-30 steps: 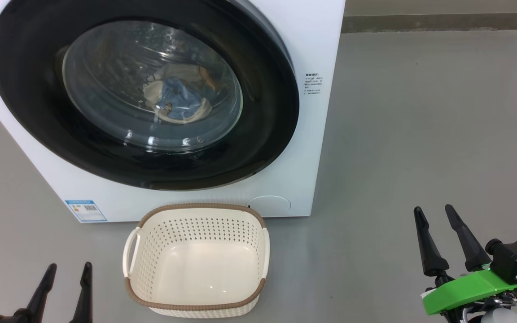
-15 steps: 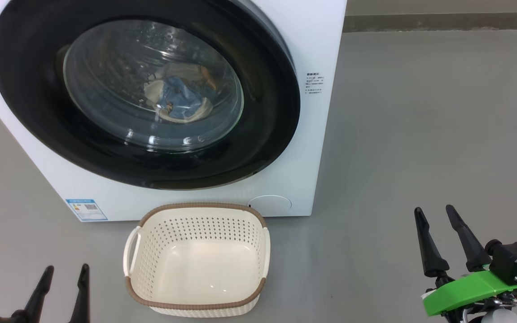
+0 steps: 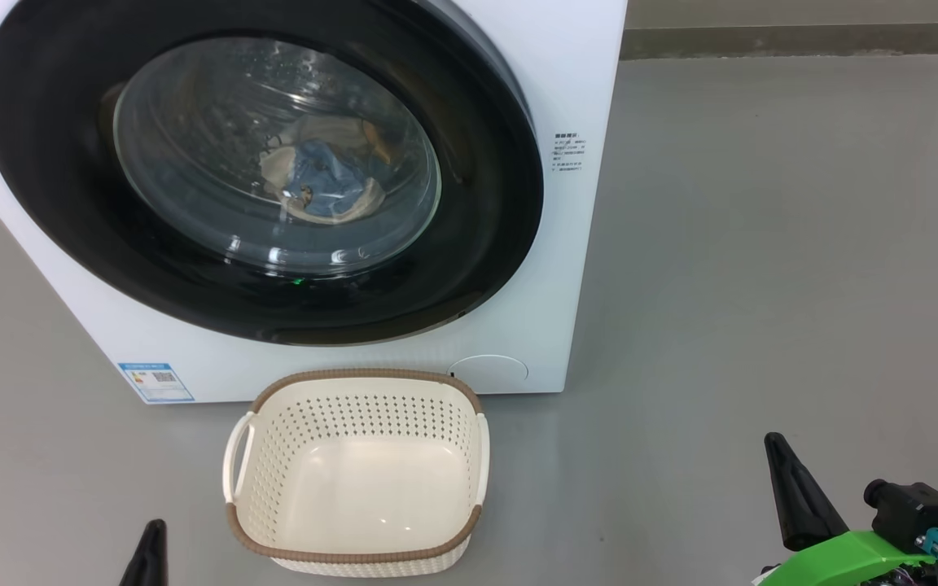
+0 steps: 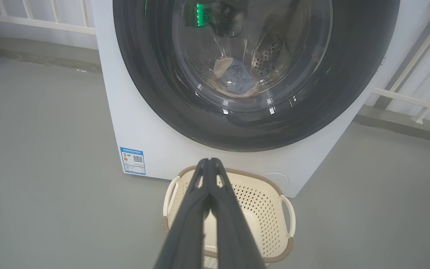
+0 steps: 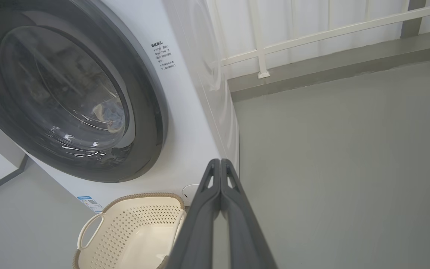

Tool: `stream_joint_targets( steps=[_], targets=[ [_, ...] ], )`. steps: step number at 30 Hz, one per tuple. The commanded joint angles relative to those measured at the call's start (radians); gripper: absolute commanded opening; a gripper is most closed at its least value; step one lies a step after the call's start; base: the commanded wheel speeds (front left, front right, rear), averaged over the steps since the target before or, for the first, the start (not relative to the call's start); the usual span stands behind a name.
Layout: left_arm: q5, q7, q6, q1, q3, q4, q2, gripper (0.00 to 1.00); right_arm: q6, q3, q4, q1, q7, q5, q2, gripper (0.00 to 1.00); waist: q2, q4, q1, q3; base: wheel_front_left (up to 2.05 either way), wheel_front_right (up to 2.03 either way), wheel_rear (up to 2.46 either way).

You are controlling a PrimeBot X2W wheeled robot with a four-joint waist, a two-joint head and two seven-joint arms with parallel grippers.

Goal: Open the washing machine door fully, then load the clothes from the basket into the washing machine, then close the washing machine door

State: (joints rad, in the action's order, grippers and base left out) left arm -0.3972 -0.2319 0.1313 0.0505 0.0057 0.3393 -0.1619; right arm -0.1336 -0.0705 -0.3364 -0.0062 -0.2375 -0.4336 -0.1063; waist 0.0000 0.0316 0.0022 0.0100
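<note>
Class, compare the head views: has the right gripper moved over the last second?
Yes. Measured against the basket, which sits unchanged, the right gripper has sunk toward the picture's lower edge, fingers now shut.

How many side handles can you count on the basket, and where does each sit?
2. The left handle loops out from the left side of the basket; the right handle lies close against its right side. Both show in the head view, so none seems hidden.

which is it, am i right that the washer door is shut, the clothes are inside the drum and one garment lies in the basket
No: the basket is empty, as the head view shows. The washing machine door is shut and the clothes are inside the drum.
</note>
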Motion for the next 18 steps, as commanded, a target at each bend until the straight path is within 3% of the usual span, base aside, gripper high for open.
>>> stream_joint_targets(
  steps=[1,18],
  targets=[
    [-0.027,0.006,0.0,-0.021,0.013,-0.022,-0.013,0.0,0.0,0.009,0.027,-0.024,0.007,-0.027,-0.009,0.0,0.0,0.0,-0.001,0.0,0.0,0.0,0.0],
    [-0.201,0.055,0.0,-0.042,0.027,-0.032,0.006,0.0,0.001,0.034,0.035,-0.037,0.057,-0.196,0.0,0.0,0.0,-0.005,-0.0022,0.001,0.0,0.0,0.0]
  ],
)
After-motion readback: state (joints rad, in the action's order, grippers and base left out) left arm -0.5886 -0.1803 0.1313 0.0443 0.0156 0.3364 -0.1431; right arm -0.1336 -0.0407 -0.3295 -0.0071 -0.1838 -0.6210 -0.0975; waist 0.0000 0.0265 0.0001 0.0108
